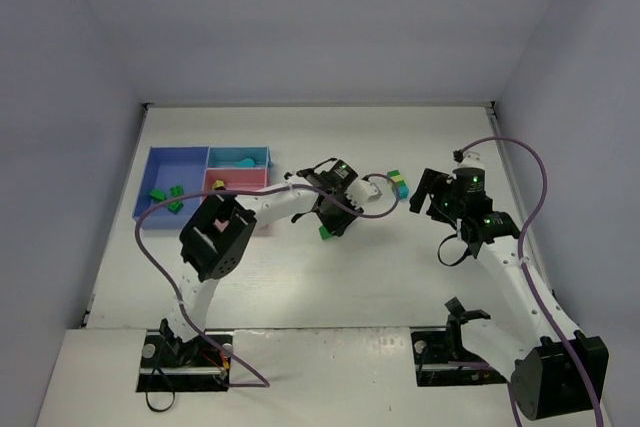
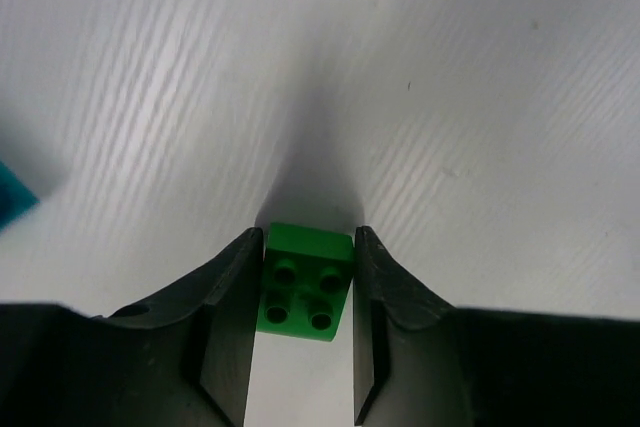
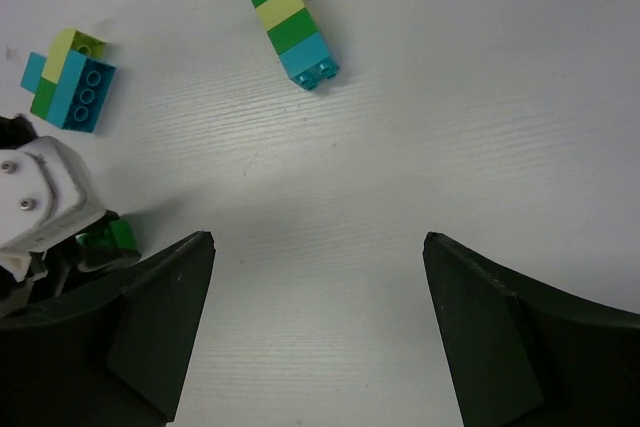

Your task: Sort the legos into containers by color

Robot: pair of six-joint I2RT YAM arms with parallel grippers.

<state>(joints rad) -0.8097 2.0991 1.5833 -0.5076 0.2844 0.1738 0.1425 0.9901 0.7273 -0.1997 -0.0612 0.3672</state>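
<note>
My left gripper (image 2: 310, 239) is shut on a dark green lego (image 2: 305, 292), which it carries studs-up just over the white table; in the top view this lego (image 1: 326, 232) sits under that gripper (image 1: 330, 219) at mid-table. My right gripper (image 3: 317, 239) stands open over bare table, nothing between its fingers; it shows in the top view (image 1: 428, 199) too. A stack of green, yellow-green and teal legos (image 3: 292, 25) lies beyond it, and a teal and green cluster (image 3: 68, 82) is further left. The joined containers (image 1: 150, 172) stand at the back left.
The blue tray holds dark green bricks (image 1: 174, 206). A teal brick (image 1: 240, 161) lies in the light-blue tray and a yellow-green one (image 1: 218, 184) in the pink tray. The left arm's white wrist (image 3: 40, 212) shows at the right wrist view's left edge.
</note>
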